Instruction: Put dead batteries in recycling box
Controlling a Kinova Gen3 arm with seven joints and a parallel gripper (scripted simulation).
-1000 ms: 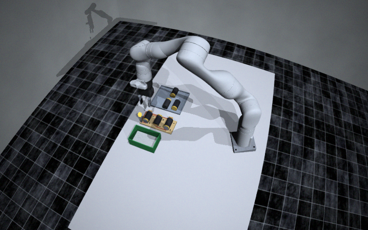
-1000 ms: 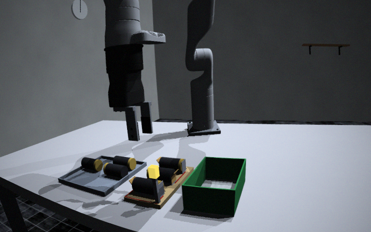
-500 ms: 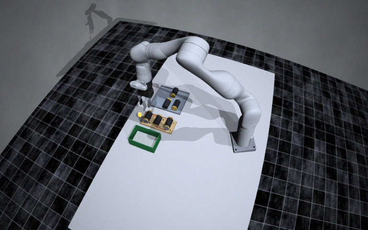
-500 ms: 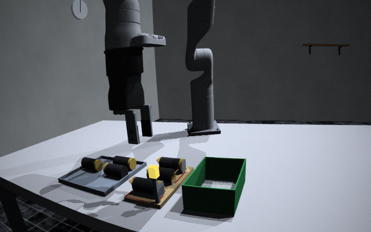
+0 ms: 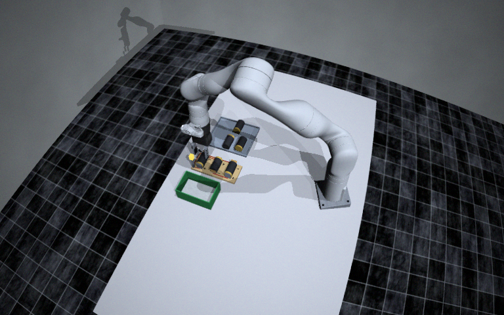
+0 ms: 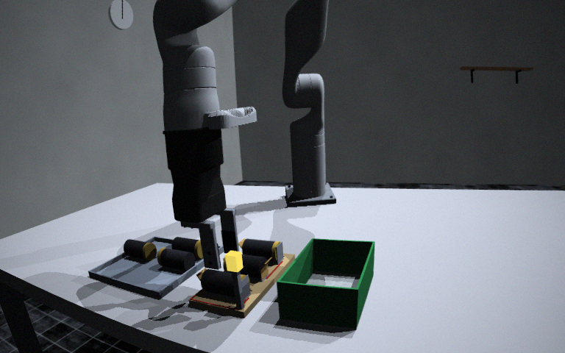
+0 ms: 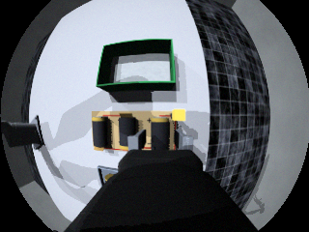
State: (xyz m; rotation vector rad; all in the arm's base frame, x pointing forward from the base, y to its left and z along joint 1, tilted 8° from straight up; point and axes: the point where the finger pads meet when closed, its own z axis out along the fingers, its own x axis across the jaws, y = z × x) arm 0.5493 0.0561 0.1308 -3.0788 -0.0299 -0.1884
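Note:
A wooden battery holder (image 5: pixel 218 170) lies near the table's left edge with three black batteries in it. A bright yellow bulb (image 5: pixel 191 156) stands at its end. My gripper (image 6: pixel 219 243) is open and empty. It hangs low over the holder's bulb end, and its fingers straddle the end battery (image 6: pixel 218 282) at about the height of the battery's top. In the wrist view the fingers flank that battery (image 7: pixel 157 130) next to the bulb (image 7: pixel 180 115). The green recycling box (image 5: pixel 197 189) stands upright and empty just beyond the holder.
A grey tray (image 5: pixel 234 135) with three more batteries lies beside the holder, on the side away from the box. The table's left edge is close to the bulb. My arm's base (image 5: pixel 333 202) is bolted at the table's right side.

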